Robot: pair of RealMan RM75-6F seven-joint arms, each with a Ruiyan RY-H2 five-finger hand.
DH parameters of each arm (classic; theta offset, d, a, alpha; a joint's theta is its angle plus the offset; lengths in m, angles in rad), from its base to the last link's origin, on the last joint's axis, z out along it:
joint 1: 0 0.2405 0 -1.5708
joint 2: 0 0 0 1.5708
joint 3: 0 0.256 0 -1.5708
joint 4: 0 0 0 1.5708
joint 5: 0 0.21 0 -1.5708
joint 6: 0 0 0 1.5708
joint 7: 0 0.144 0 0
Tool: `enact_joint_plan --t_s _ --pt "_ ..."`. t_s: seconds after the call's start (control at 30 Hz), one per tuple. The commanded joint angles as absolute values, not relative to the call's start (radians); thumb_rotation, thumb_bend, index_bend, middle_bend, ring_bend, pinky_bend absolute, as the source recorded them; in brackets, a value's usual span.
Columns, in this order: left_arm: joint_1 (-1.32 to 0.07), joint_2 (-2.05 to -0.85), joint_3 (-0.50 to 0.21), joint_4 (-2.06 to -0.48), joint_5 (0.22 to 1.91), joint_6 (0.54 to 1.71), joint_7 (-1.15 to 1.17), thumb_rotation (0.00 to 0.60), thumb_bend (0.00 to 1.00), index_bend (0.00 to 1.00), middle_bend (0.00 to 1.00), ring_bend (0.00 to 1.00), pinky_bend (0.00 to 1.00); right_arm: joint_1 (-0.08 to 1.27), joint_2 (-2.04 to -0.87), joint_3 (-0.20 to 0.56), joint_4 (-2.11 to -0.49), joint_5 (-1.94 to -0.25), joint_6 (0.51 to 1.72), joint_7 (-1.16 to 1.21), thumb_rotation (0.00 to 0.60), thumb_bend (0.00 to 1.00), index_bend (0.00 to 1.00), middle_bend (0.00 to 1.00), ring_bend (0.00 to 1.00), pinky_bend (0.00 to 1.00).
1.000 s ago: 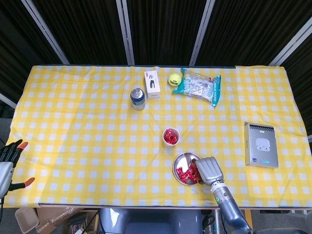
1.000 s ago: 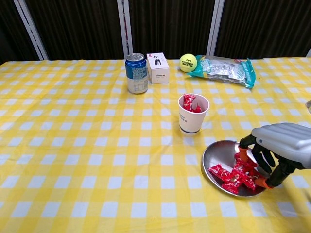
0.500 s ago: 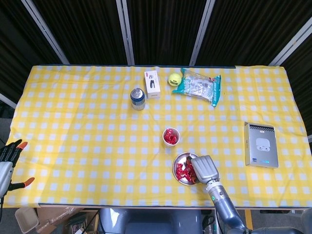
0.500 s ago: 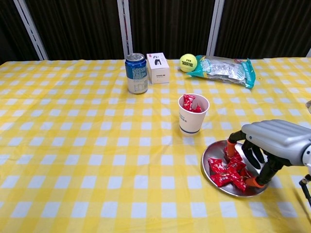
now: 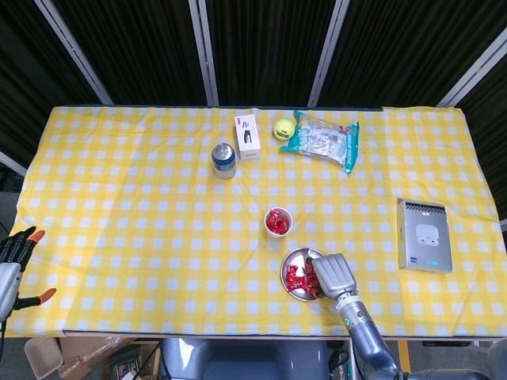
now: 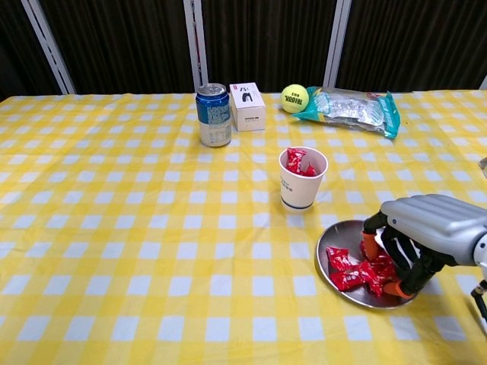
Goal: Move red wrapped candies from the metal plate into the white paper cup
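Note:
The metal plate (image 5: 294, 266) (image 6: 329, 242) lies near the table's front edge and holds a pile of red wrapped candies (image 5: 296, 277) (image 6: 351, 271). My right hand (image 5: 333, 274) (image 6: 428, 229) reaches down into the plate from the right, fingers and thumb curled in around candies at the right of the pile. The white paper cup (image 5: 278, 222) (image 6: 302, 182) stands just behind the plate with several red candies inside. My left hand (image 5: 13, 263) hangs off the table's left front corner, fingers spread, holding nothing; only the head view shows it.
A blue can (image 6: 214, 114), a small white box (image 6: 247, 106), a tennis ball (image 6: 294, 98) and a snack bag (image 6: 351, 109) line the back of the table. A grey box (image 5: 424, 234) lies to the right of the plate. Yellow checked cloth covers the table.
My right hand has slid left in the plate, nudged the candy pile leftward, then curled its fingers in around the candies. The left hand has not moved.

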State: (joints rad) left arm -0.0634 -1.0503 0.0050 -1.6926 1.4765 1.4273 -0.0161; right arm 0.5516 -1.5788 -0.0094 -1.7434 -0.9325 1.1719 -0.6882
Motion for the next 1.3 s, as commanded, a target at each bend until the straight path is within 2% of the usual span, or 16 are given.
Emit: enact_joint_plan --t_s 0.03,0.13,0.7,1.0,1.3 --pt "-0.063 -1.051 0.005 -1.693 1.477 1.428 -0.016 0.600 0.01 0.00 0.00 0.00 0.00 0.546 -1.588 -0.005 -1.726 -0.960 1.169 -0.660 0.600 0.41 0.63 0.70 0.65 0.91" --pt "-0.063 -1.051 0.005 -1.693 1.476 1.428 -0.016 0.600 0.01 0.00 0.00 0.00 0.00 0.541 -1.596 0.004 -1.716 -0.994 1.172 -0.624 0.600 0.45 0.65 0.71 0.66 0.92" --pt "-0.064 -1.049 0.003 -1.693 1.475 1.426 -0.022 0.600 0.01 0.00 0.00 0.00 0.00 0.579 -1.558 0.110 -1.801 -1.006 1.191 -0.646 0.600 0.46 0.65 0.71 0.66 0.92" --pt "-0.065 -1.048 0.003 -1.695 1.471 1.422 -0.025 0.600 0.01 0.00 0.00 0.00 0.00 0.626 -1.524 0.198 -1.854 -0.949 1.190 -0.678 0.600 0.46 0.65 0.71 0.66 0.92" --pt "-0.069 -1.045 0.000 -1.698 1.461 1.412 -0.032 0.600 0.01 0.00 0.00 0.00 0.00 0.720 -1.526 0.301 -1.811 -0.854 1.151 -0.717 0.600 0.46 0.65 0.71 0.66 0.92"
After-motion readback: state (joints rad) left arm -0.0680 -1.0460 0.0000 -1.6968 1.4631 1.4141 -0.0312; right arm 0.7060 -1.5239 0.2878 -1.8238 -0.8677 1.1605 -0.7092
